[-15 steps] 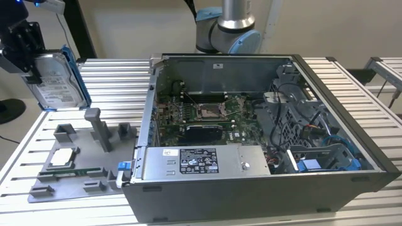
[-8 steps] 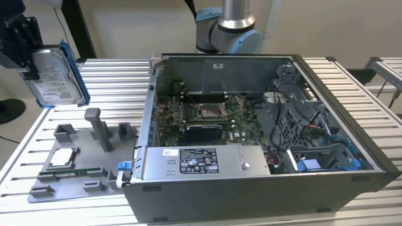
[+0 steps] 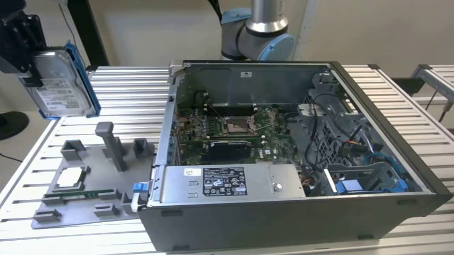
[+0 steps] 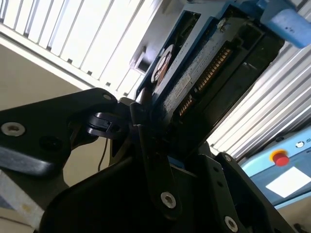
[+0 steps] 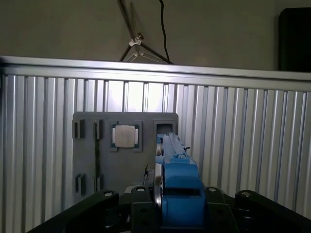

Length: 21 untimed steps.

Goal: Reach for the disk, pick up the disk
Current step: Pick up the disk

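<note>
Aluminium slats form the table (image 3: 127, 85), which carries the open computer case (image 3: 284, 223). Beside the case, toward the exterior view's left, lies a grey fixture tray (image 3: 95, 178) with a small square chip (image 3: 71, 178) seated in one pocket. Beyond that tray from the case and well above both, the disk (image 3: 60, 79) hangs clear of the table, upright on edge. The hand (image 3: 32, 77) is clenched on the disk's edge, probably so that the bracket and label face stay free; the pick-up looks done.

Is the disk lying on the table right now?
No, the gripper holds the disk up in the air, clear of the table, at the exterior view's left.
</note>
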Tool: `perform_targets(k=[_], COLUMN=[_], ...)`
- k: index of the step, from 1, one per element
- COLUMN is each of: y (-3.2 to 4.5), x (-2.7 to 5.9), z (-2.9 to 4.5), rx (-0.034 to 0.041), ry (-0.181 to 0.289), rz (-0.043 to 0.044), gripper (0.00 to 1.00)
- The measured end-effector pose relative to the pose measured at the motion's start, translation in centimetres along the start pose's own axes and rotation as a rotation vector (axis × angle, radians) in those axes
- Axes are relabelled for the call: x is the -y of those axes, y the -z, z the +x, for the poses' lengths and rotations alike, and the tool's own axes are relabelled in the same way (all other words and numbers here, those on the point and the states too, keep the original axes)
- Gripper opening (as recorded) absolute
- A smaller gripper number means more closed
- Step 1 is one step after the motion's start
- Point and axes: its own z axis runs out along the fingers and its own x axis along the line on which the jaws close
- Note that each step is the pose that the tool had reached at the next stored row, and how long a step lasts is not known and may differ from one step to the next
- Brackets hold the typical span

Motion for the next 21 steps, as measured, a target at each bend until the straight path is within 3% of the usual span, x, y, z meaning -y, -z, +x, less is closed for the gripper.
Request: perform_targets(k=[21], y=[1.74], x=[-0.04], z=[-0.02], rx=[0.0000], ry=[0.000], rz=[0.0000], gripper=[0.00])
